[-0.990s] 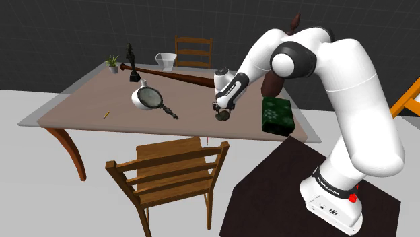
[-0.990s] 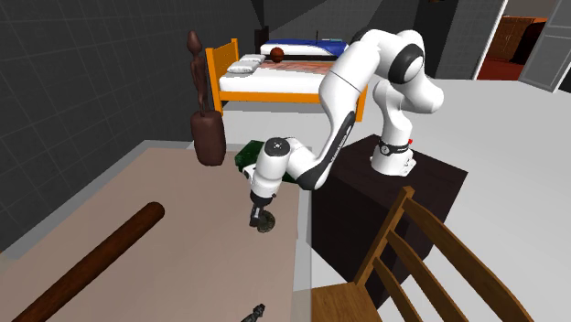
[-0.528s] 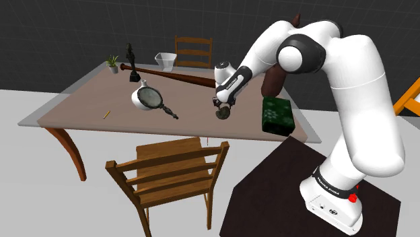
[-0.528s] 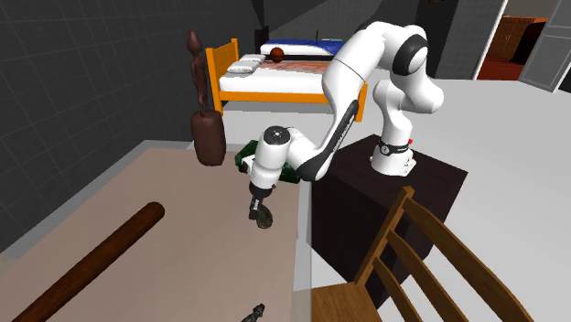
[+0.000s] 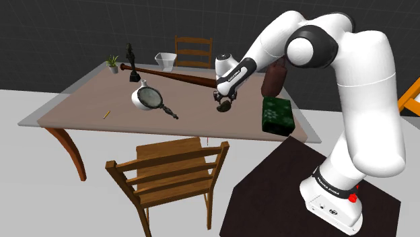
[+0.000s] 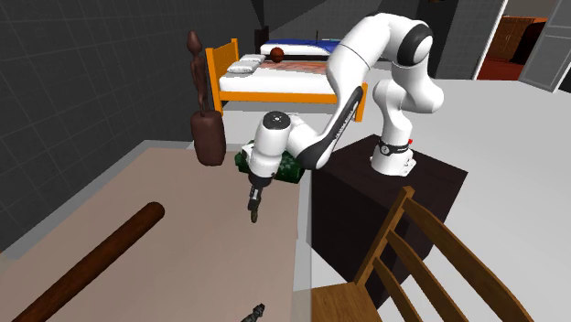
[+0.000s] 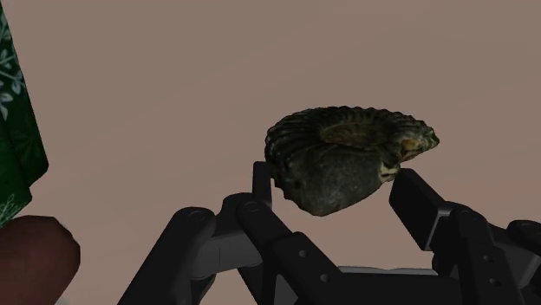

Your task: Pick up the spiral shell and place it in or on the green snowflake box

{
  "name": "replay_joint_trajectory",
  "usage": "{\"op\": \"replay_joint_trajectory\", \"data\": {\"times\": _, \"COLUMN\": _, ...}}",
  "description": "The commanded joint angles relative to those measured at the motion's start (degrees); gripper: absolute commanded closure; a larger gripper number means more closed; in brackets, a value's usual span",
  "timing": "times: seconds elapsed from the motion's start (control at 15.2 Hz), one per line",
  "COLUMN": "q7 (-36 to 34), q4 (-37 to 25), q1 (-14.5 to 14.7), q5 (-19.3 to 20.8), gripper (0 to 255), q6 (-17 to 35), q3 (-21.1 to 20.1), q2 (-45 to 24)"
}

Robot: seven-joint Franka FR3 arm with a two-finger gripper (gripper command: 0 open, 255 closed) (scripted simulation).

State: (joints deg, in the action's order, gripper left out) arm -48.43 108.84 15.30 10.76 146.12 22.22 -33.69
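Observation:
The spiral shell (image 7: 347,160) is dark olive-brown with ribbed coils. My gripper (image 7: 334,186) is shut on it, one black finger on each side. In the shoulder view the gripper (image 5: 223,104) holds the shell (image 5: 223,107) in the air above the brown table (image 5: 101,94), a little to that view's left of the green snowflake box (image 5: 276,114). The second exterior view has the gripper (image 6: 254,210) with the shell (image 6: 254,217) hanging over the tabletop, nearer than the green box (image 6: 285,167), which is partly hidden behind the arm.
A dark brown carved figure (image 5: 272,77) stands just behind the box. A long dark bat (image 5: 178,77), a magnifying glass (image 5: 155,99) on a white object, a white bowl (image 5: 165,60), a small plant (image 5: 112,64) and a pencil (image 5: 106,114) lie further along the table. Wooden chairs (image 5: 171,175) stand at the near and far sides.
The gripper has risen from near the tabletop with the shell clasped in it, and the arm's elbow has lifted and straightened.

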Motion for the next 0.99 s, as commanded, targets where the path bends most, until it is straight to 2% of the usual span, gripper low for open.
{"op": "replay_joint_trajectory", "data": {"times": 0.0, "q7": 0.2, "q4": 0.2, "q1": 0.2, "q5": 0.2, "gripper": 255, "q6": -1.1, "q3": 0.2, "q2": 1.3}}
{"op": "replay_joint_trajectory", "data": {"times": 0.92, "q7": 1.7, "q4": -0.7, "q1": 1.4, "q5": 1.3, "gripper": 255, "q6": -9.0, "q3": 1.4, "q2": 8.7}}
